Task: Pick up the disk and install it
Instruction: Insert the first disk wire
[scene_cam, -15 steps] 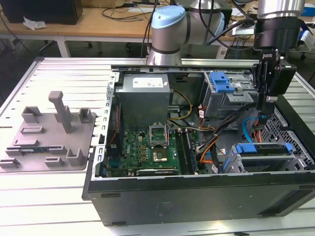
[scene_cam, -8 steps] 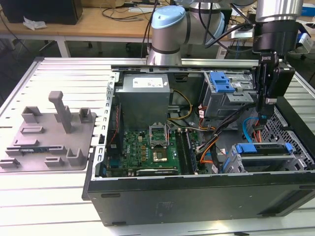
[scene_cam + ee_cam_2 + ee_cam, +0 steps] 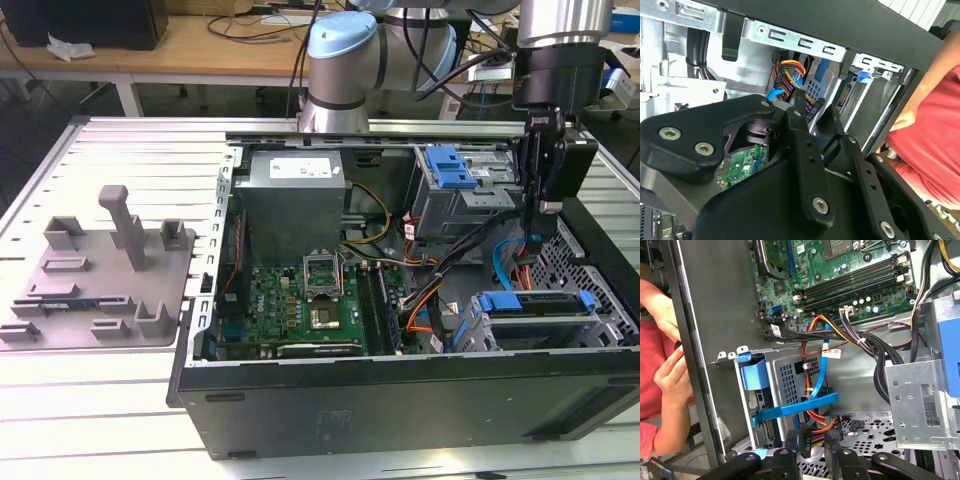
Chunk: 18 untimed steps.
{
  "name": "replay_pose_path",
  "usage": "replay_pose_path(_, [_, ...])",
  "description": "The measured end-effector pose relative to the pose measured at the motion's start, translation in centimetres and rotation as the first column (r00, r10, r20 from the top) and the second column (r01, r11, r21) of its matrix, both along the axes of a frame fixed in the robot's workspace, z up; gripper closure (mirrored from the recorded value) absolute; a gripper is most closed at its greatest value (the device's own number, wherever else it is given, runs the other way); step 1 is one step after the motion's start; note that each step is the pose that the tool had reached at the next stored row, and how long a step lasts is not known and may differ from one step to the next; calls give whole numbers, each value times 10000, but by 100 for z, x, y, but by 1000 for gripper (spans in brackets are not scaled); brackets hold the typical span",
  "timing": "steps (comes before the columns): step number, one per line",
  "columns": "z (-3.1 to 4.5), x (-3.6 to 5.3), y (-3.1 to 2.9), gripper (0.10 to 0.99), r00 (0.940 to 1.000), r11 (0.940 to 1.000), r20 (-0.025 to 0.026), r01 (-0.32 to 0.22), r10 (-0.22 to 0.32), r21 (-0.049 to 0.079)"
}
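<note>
My claw (image 3: 812, 434) hangs low inside the open computer case (image 3: 400, 410), its two black fingers (image 3: 799, 107) spread with nothing between them, just above a bundle of orange and red cables (image 3: 815, 418). The disk (image 3: 535, 302) sits in the grey drive cage (image 3: 612, 318) just beside the claw and apart from it, with its blue carrier edge showing. A person's hand (image 3: 670, 372) is outside the case wall near that cage. Farther off, on the exterior view's left, a grey fixture plate (image 3: 90, 290) lies on the table.
</note>
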<state>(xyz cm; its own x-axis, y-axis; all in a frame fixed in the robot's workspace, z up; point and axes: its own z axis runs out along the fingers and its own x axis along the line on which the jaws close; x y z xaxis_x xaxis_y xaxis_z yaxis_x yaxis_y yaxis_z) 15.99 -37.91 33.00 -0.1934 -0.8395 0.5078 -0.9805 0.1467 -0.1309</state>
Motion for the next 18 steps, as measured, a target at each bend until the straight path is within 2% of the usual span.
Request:
replay_pose_path(15, [-2, -15, 0, 733, 10000, 10000, 0, 42, -42, 0])
replay_pose_path(16, [-3, -15, 0, 753, 10000, 10000, -1, 47, -47, -1])
replay_pose_path(17, [-5, -15, 0, 882, 10000, 10000, 0, 51, -51, 0])
replay_pose_path(18, [-5, -15, 0, 922, 10000, 10000, -1, 54, -54, 0])
